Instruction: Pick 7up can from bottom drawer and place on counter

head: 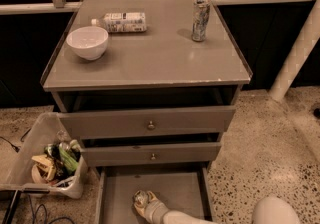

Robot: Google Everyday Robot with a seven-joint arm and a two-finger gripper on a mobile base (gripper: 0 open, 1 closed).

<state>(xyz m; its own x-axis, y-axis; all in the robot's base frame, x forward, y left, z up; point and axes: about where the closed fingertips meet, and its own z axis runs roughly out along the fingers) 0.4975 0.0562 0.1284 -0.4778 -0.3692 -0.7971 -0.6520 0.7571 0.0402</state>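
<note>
1. Speckled stone floor runs round the grey cabinet. Nearest of all, the bottom drawer (175,190) stands pulled out, its flat tray showing.
2. Low in the front left of that tray sits the claw (146,204), with the arm reaching in from the lower right.
3. At the claw's tip, touching it on the far-left side, is the 7up can (140,198), one silver end showing. Whether the claw is closed on it or only against it, I cannot tell.
4. The step in hand looks like the grasp. It would go best with the grip squarely across the can's body, since a hold on the rim would let a round can squirt sideways.
5. The lift should then go straight up over the tray's low sides and outward, because the middle drawer (152,156) and the top drawer (147,124) hang just above the tray's back.
6. Farther off, the surface (150,63) carries a white bowl (87,42), a bottle (120,22) lying flat and an upright slim can (200,13). The stretch in front of these looks the safest landing place.
</note>
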